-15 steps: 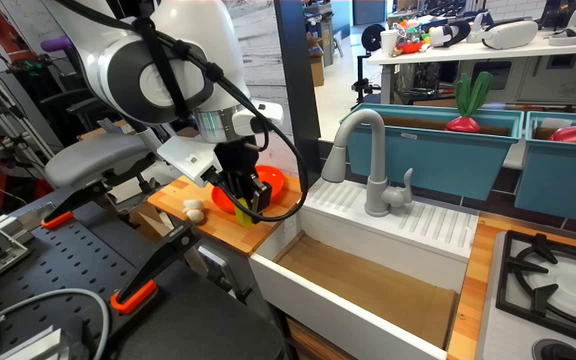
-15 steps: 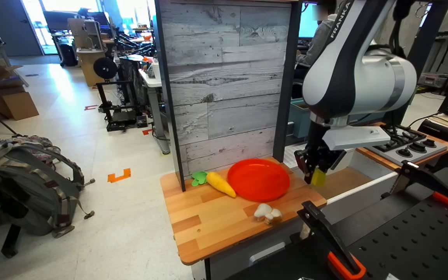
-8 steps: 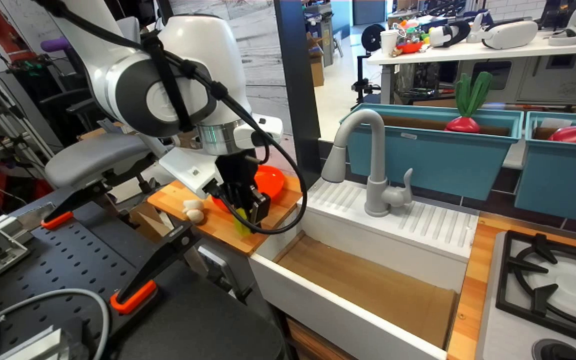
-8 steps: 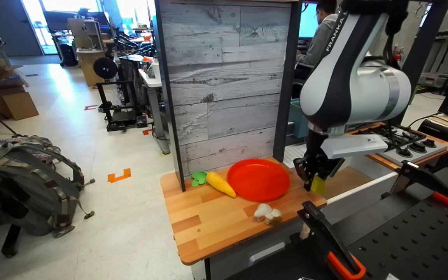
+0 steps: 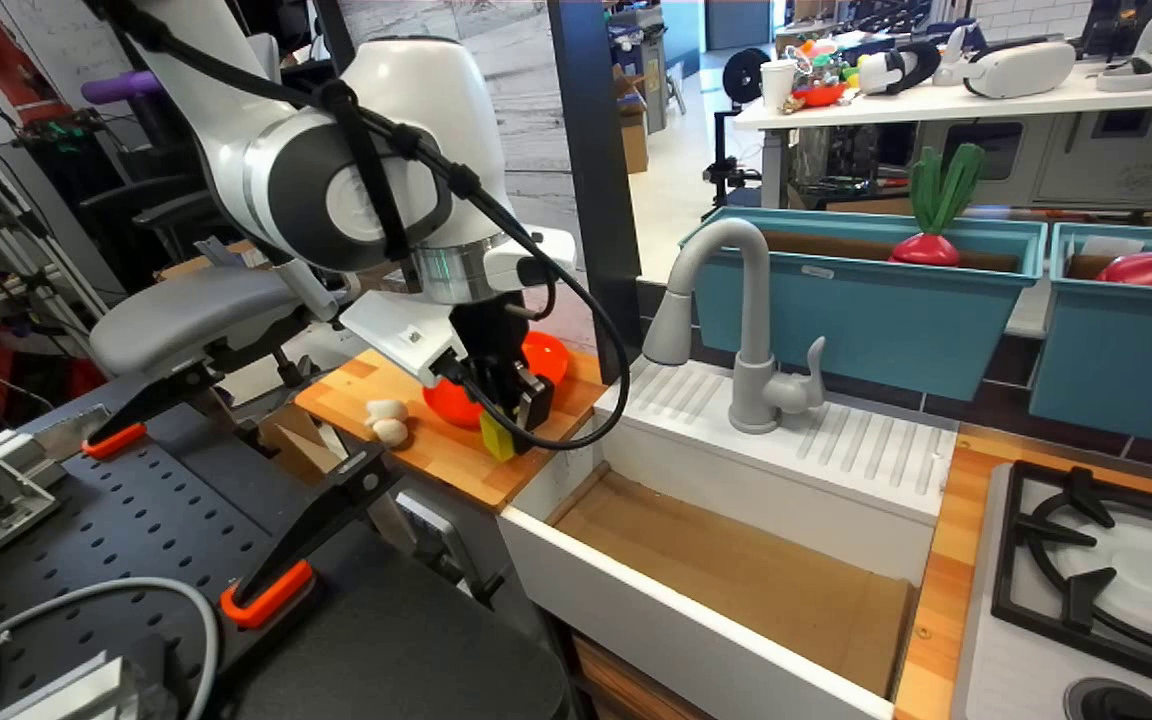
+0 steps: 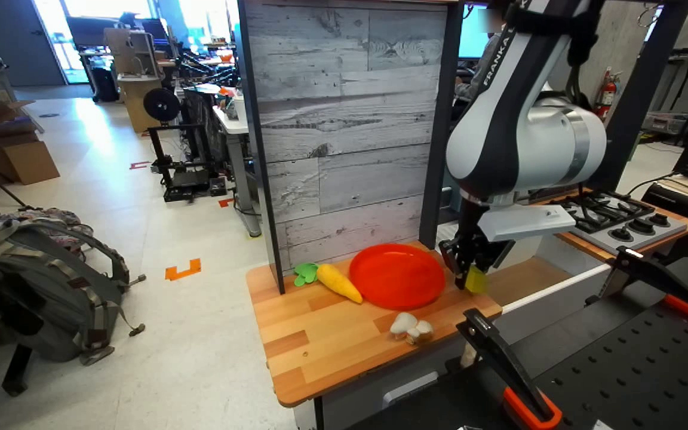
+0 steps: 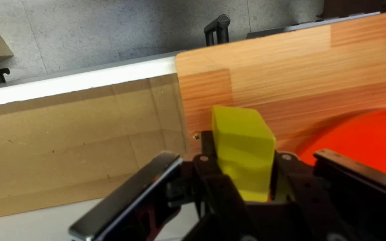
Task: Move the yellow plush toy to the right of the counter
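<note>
The yellow plush toy is a small yellow-green block-like lump. It shows in both exterior views and in the wrist view. My gripper is shut on it, with a finger on each side. The gripper also shows in both exterior views. It holds the toy over the sink-side end of the wooden counter, beside the red plate. The counter also shows in the wrist view. I cannot tell whether the toy touches the counter.
A red plate, a yellow carrot with green leaves and pale mushroom-like lumps lie on the counter. The white sink adjoins it, with a grey faucet. A black clamp stands near the front edge.
My gripper first moved down with the yellow toy, then shifted slightly sideways. The toy has stayed held.
</note>
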